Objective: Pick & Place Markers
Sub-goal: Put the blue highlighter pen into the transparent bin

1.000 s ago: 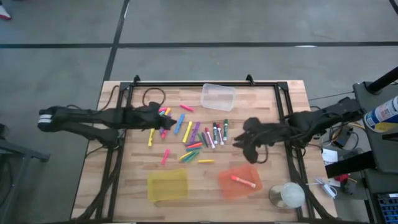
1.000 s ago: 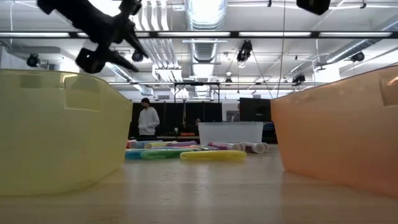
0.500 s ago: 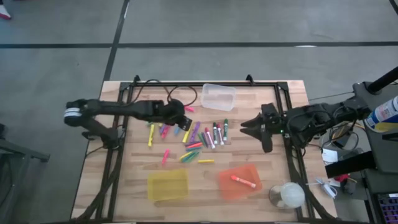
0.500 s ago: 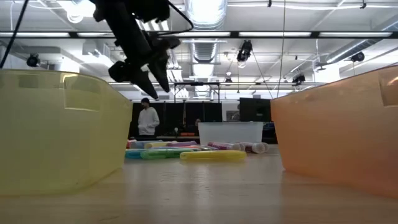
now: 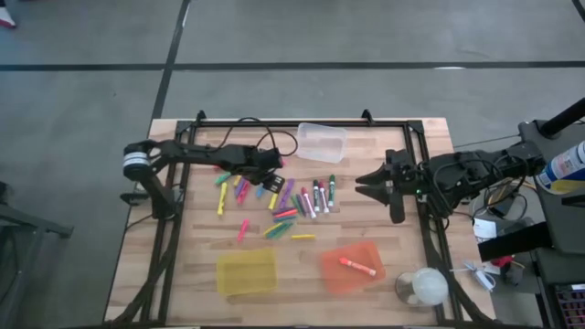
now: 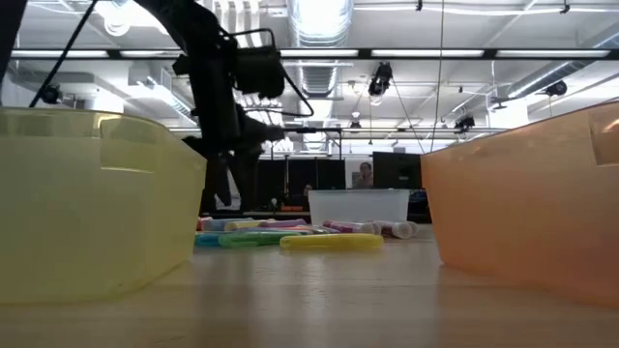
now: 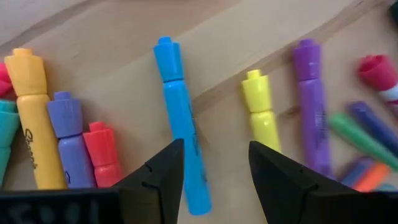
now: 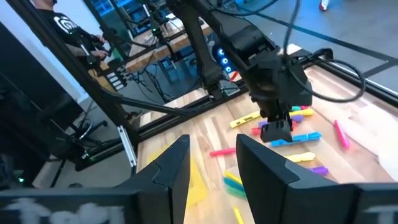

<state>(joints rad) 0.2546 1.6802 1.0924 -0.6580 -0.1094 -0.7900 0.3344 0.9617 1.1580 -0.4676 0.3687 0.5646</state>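
Observation:
Several markers (image 5: 288, 203) lie loose on the wooden table's middle: pink, yellow, green, blue, purple and white-barrelled ones. One orange marker (image 5: 356, 266) lies in the orange bin (image 5: 331, 274). My left gripper (image 5: 267, 175) hangs open over the left part of the pile, fingers pointing down. In the left wrist view a blue marker (image 7: 180, 130) lies by one finger and a yellow marker (image 7: 261, 115) by the other, neither touched. My right gripper (image 5: 367, 185) is open in the air near the table's right side, pointing toward the pile.
A yellow bin (image 5: 245, 271) and the orange bin stand near the front edge, and a clear bin (image 5: 320, 142) stands at the back. A black frame (image 5: 416, 155) runs round the table top. A clear round thing (image 5: 425, 287) sits at the front right corner.
My left gripper has swung out toward the table's right, come down over the markers and tipped from slanting to pointing nearly straight down, staying open. My right gripper has drawn back toward the table's right edge and risen. The markers have not moved.

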